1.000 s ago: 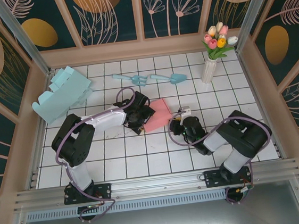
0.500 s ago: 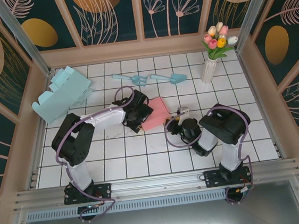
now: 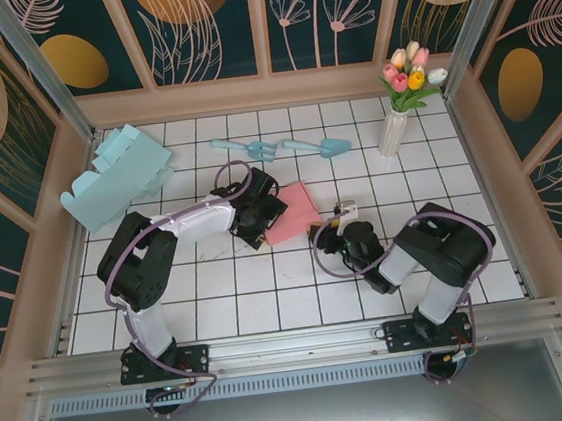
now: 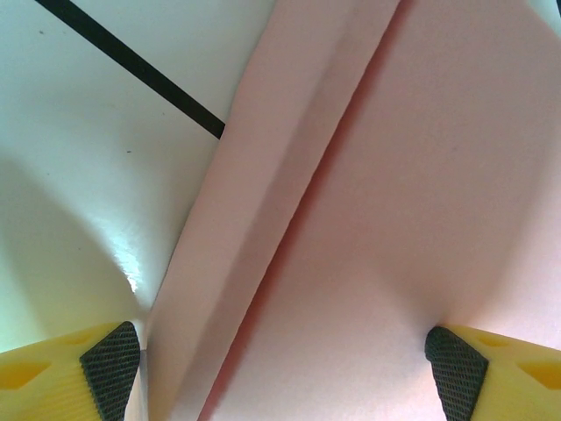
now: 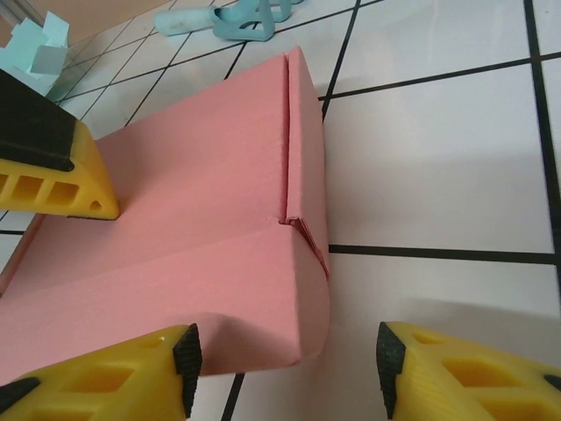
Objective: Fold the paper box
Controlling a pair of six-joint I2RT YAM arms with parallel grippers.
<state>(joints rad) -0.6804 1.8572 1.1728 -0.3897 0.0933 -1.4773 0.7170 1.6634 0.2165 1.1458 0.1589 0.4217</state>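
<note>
Pink paper box (image 3: 296, 212) under wide-spread left claw (image 4: 282, 364), right claw (image 5: 288, 360) apart at its corner

We log a pink paper box (image 3: 296, 214) on a white table (image 3: 221, 312) gridded black; beyond the box, a pale-blue scoop (image 3: 327, 147); right gripper (image 5: 286, 358): yellow fingers (image 5: 456, 373), black pads (image 5: 383, 355).

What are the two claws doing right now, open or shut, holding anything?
Left claw: open wide over the pink box, gripping nothing.
Right claw: open at the box's corner, holding nothing.
</note>
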